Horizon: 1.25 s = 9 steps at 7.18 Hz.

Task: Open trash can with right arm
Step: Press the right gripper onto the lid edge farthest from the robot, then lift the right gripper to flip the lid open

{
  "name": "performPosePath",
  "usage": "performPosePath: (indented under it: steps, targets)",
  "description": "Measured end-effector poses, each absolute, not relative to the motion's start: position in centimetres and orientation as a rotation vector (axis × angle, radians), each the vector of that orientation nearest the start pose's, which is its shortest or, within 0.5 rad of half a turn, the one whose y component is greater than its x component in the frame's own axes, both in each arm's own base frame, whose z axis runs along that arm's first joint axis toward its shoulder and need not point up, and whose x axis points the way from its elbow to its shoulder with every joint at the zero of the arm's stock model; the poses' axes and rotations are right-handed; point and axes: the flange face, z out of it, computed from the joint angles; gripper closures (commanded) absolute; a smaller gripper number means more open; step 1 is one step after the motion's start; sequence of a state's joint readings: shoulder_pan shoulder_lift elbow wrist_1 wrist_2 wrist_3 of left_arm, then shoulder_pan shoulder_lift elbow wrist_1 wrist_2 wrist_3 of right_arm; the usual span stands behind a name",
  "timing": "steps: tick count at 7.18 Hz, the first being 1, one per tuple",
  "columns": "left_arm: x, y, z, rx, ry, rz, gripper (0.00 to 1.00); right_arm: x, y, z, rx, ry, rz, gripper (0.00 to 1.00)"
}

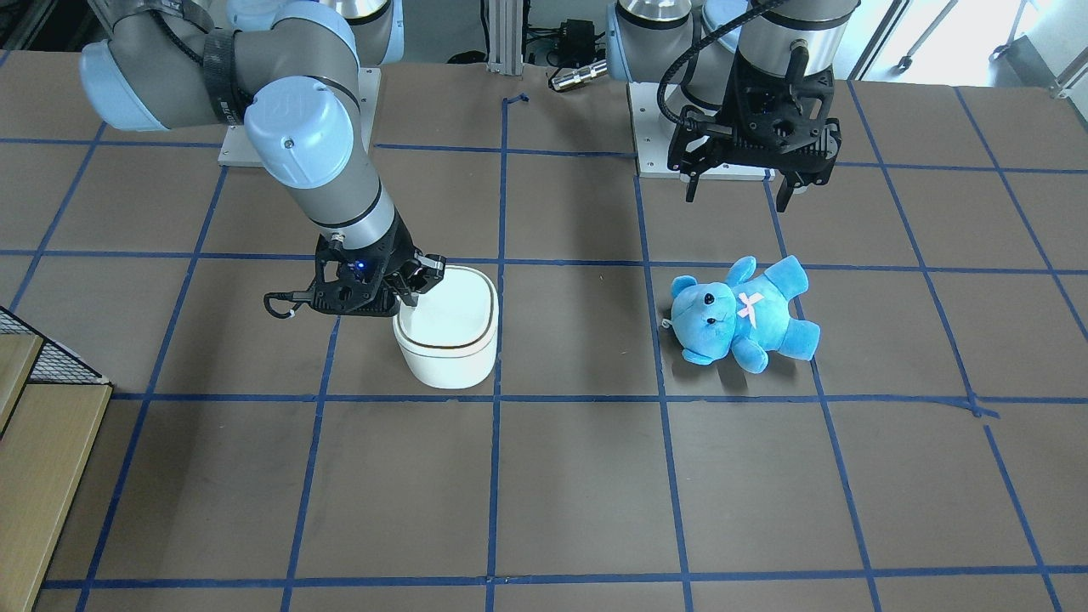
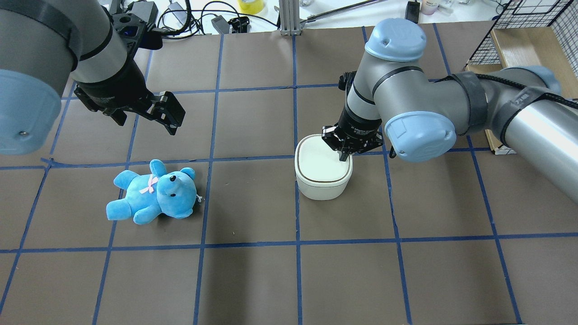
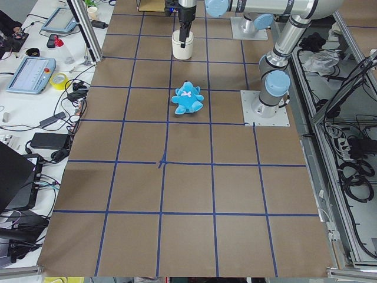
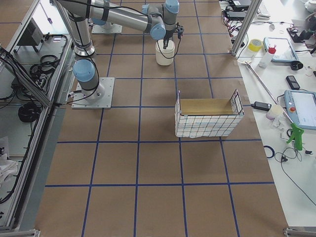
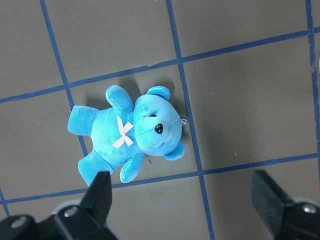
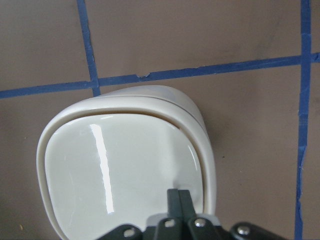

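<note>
The white trash can stands on the brown mat right of centre, with its flat lid lying on it. My right gripper is shut, and its joined fingertips point down onto the lid near the rim on the right side. In the front view this gripper, with its blue light, is at the can's edge. My left gripper is open and empty, high above the blue bear. The left wrist view shows its fingers wide apart over the bear.
A wire-walled basket with a wooden bottom stands at the mat's far right side. Cables and tools lie beyond the mat's far edge. Blue tape lines divide the mat into squares.
</note>
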<state>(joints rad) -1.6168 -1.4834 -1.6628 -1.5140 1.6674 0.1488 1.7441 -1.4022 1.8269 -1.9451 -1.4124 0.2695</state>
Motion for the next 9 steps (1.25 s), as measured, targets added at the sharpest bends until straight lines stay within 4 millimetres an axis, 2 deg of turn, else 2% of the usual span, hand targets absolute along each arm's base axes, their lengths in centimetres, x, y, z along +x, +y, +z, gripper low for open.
performPosePath:
  steps: [5, 8, 9]
  targets:
    - [-14.5, -45.4, 49.0, 0.292, 3.028, -0.072, 0.0, 23.7, -49.2, 30.9, 0.148, 2.995, 0.146, 1.0]
    - [-14.5, -45.4, 49.0, 0.292, 3.028, -0.072, 0.0, 23.7, -49.4, 31.1, 0.158, 2.997, 0.136, 1.0]
    - [-14.5, -45.4, 49.0, 0.292, 3.028, -0.072, 0.0, 23.6, -49.5, 31.9, 0.162, 2.999, 0.114, 0.91]
